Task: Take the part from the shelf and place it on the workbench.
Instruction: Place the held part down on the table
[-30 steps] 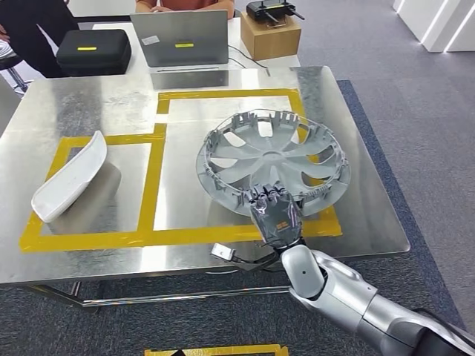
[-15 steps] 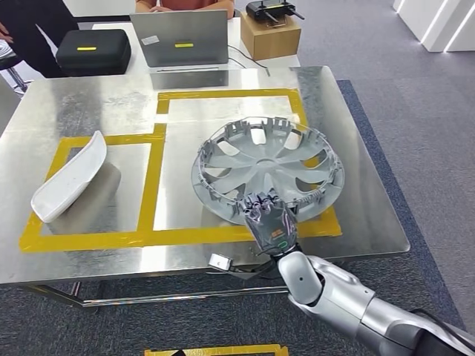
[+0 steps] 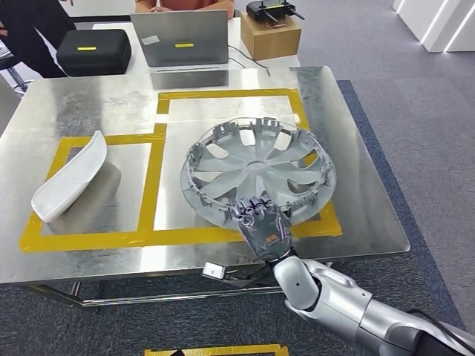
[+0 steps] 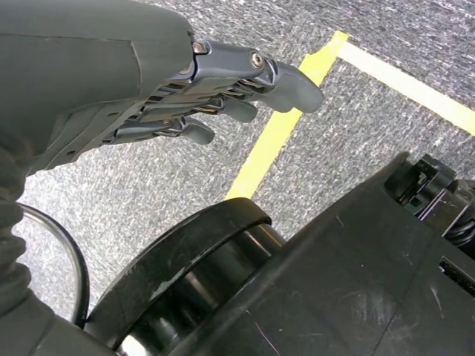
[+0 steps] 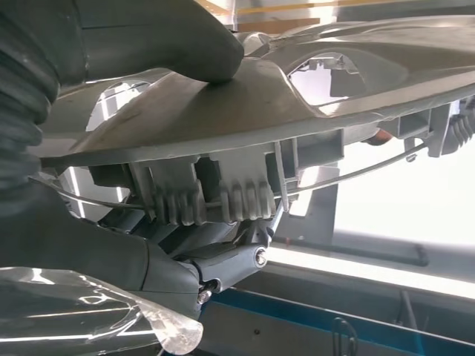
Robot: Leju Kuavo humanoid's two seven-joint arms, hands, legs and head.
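A silver wheel cover [image 3: 259, 174] lies inside-up over the right yellow-taped box on the steel workbench [image 3: 84, 104]. My right hand [image 3: 262, 226] grips its near rim. In the right wrist view the thumb [image 5: 168, 37] presses on one face of the wheel cover [image 5: 291, 81] and the fingers [image 5: 224, 263] curl under the clipped rim. Whether the cover rests on the bench or hangs just above it, I cannot tell. My left hand [image 4: 185, 96] hangs over the carpet with its fingers stretched out and nothing in them.
A white curved part [image 3: 70, 178] lies in the left taped box. Behind the bench stand a laptop [image 3: 179, 37], a black case [image 3: 92, 50] and a cardboard box [image 3: 270, 33]. A person sits behind the laptop. A small tag [image 3: 213, 271] on a cable hangs below the bench's front edge.
My right hand has carried the wheel cover to the left and a little nearer, over the taped box. The white part has not moved.
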